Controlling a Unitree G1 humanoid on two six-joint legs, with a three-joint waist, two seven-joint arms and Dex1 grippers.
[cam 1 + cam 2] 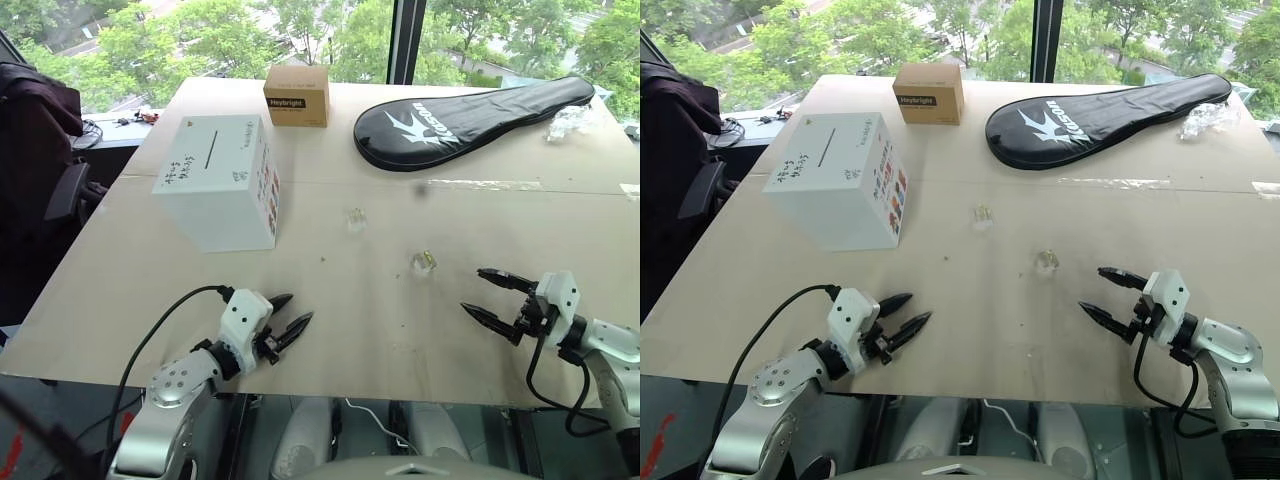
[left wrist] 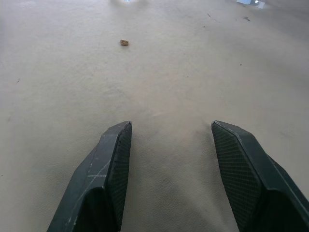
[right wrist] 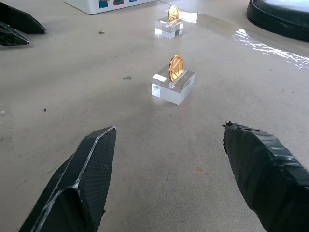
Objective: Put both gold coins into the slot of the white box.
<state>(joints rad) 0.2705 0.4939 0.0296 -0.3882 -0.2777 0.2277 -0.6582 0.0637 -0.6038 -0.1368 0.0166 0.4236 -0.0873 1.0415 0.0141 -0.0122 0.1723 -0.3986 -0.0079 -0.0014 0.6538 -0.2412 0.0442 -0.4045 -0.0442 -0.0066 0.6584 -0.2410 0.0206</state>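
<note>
From the head camera, the white box [image 1: 222, 182] is sitting on the left side of the table [image 1: 420, 330], its slot [image 1: 210, 151] lying on the top face beside the handwriting. Two gold coins, each standing upright in a clear block, are resting on the bare table to the right of the box: the far gold coin [image 1: 355, 220] closer to the box, the near gold coin [image 1: 424, 262] further right and nearer the robot. A brown carton [image 1: 297, 95] and a black racket cover [image 1: 470, 120] are lying at the far edge.

The left gripper [image 1: 287, 325] is hovering at the near left, fingers parted and gripping nothing. The right gripper [image 1: 488, 295] is hanging at the near right, spread wide and empty, aimed toward the near coin.

The left wrist camera is showing its fingers [image 2: 108, 179] apart over bare table.

The right wrist camera is showing its fingers [image 3: 79, 183] wide apart, with both coins ahead in line and well apart from the tips.
</note>
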